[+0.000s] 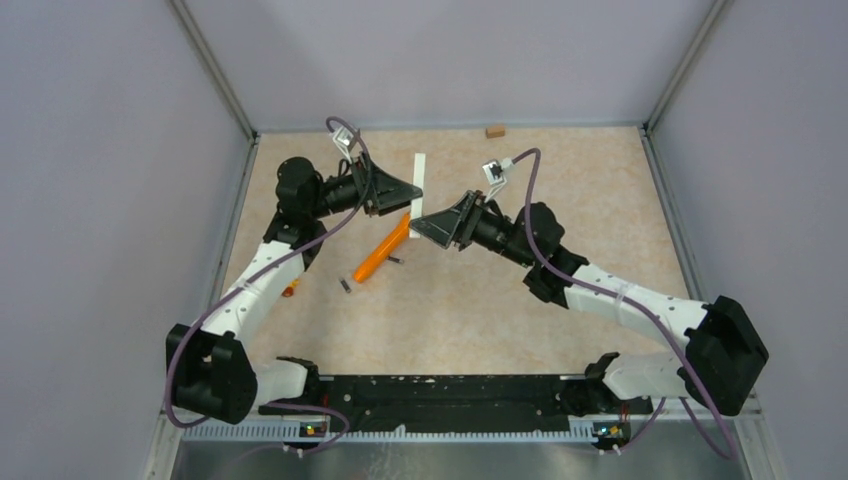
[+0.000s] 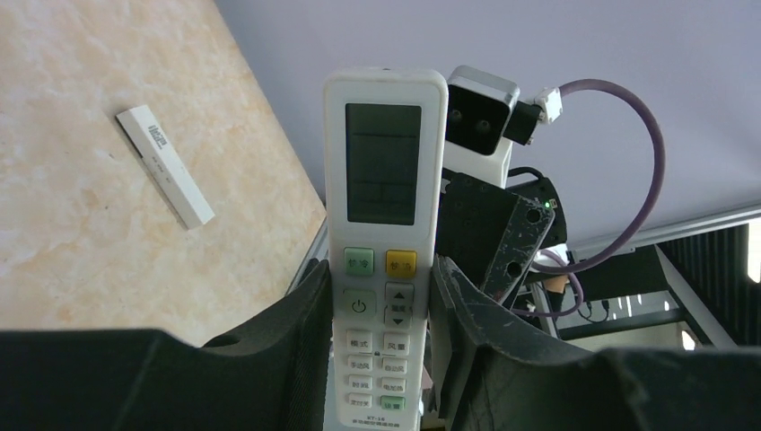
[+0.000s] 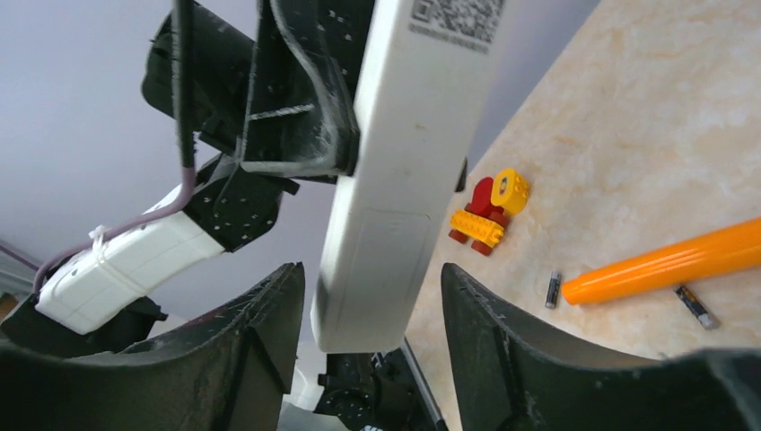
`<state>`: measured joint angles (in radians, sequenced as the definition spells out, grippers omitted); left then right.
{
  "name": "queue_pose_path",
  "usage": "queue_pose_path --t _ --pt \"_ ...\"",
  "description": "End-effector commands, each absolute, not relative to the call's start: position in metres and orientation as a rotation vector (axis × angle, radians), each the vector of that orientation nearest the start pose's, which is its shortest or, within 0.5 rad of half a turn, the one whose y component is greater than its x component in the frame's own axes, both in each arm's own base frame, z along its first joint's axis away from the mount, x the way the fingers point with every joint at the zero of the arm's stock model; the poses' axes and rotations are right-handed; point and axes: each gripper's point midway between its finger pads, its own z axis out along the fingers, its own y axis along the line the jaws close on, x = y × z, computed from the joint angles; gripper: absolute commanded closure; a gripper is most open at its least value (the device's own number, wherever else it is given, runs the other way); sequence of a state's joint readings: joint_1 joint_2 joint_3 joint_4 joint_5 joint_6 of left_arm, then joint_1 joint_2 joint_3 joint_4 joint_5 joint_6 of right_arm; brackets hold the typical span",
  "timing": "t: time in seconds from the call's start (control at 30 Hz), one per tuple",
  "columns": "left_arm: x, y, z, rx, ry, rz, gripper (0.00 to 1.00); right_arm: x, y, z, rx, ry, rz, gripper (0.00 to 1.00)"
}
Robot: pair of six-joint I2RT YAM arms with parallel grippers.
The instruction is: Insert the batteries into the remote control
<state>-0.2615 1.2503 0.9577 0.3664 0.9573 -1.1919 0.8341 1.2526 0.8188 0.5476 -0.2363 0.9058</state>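
Note:
My left gripper [image 2: 381, 274] is shut on the white remote control [image 2: 384, 180] and holds it in the air, button face toward the left wrist camera. In the right wrist view the remote's plain back [image 3: 408, 180] shows, and its lower end hangs between the spread fingers of my right gripper [image 3: 372, 328] with a gap on each side. Two batteries [image 3: 553, 289] [image 3: 696, 306], small and dark, lie on the table beside an orange tube [image 3: 664, 262]. From above, both grippers [image 1: 410, 190] [image 1: 420, 222] meet mid-table.
A narrow white cover-like strip [image 2: 164, 166] lies flat on the table. A red and yellow brick toy [image 3: 489, 215] sits left of the tube. A small brown block [image 1: 494, 131] rests by the back wall. Side walls enclose the table.

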Motion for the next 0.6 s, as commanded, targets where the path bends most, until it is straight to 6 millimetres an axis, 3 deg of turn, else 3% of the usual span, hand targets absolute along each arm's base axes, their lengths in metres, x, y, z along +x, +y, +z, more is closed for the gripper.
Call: queue_pose_path --t 0.0,0.17,0.23,0.3,0.4,0.5,0.57 --pt "0.263 -0.248 0.364 0.195 1.759 -1.843 0.99 0.223 0.366 0.362 -0.234 1.492 1.611 0.46" --pt "0.269 -0.248 0.353 0.195 1.741 -1.805 0.93 0.228 0.369 0.351 -0.289 1.527 1.605 0.73" --pt "0.272 -0.248 0.353 0.194 1.725 -1.799 0.92 0.231 0.37 0.344 -0.314 1.553 1.569 0.78" --pt "0.273 -0.248 0.353 0.197 1.714 -1.789 0.91 0.235 0.369 0.34 -0.325 1.559 1.531 0.73" --pt "0.275 -0.247 0.355 0.196 1.696 -1.773 0.92 0.238 0.372 0.341 -0.352 1.543 1.516 0.5" --pt "0.275 -0.245 0.358 0.193 1.677 -1.759 0.93 0.239 0.38 0.338 -0.381 1.551 1.548 0.48" --pt "0.275 -0.244 0.36 0.191 1.666 -1.747 0.93 0.238 0.383 0.34 -0.381 1.539 1.583 0.53"
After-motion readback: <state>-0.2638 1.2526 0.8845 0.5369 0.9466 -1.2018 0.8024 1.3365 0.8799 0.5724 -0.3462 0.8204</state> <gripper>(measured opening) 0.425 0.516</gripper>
